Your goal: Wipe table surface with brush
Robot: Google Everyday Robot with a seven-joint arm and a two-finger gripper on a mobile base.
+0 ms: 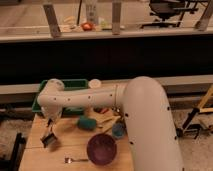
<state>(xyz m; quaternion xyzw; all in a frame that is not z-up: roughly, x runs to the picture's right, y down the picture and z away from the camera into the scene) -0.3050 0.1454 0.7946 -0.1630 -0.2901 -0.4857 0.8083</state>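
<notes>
**Brush Down on the Wood, Most of the Table Still to Sweep**

Spread across the lower part of the view: the table surface (75, 152), light-brown planks, carrying a fair crowd of things. Reaching over it from the right, a bulky white arm (145, 125), bent leftward and then down near the table's left side. Behind the arm, at the table's far edge, a green tray (42, 97). Toward the front, a purple bowl (102, 148); just behind it, a teal block (86, 122); left of the bowl, near the front edge, a small silver utensil (75, 160).

At the arm's low end, the gripper (49, 121), hanging over the left part of the tabletop. Below it, the brush (49, 139), slim dark handle slanting down to a dark squarish head that looks to be touching or just skimming the wood.

Judged from this: wiping under way, not finished. Only the left strip within the head's reach here; middle and right of the table apparently yet to cover, with bowl, block and utensil standing in the path.

Jaws: closed around the upper end of the brush handle, by every appearance; nothing else touched.
</notes>
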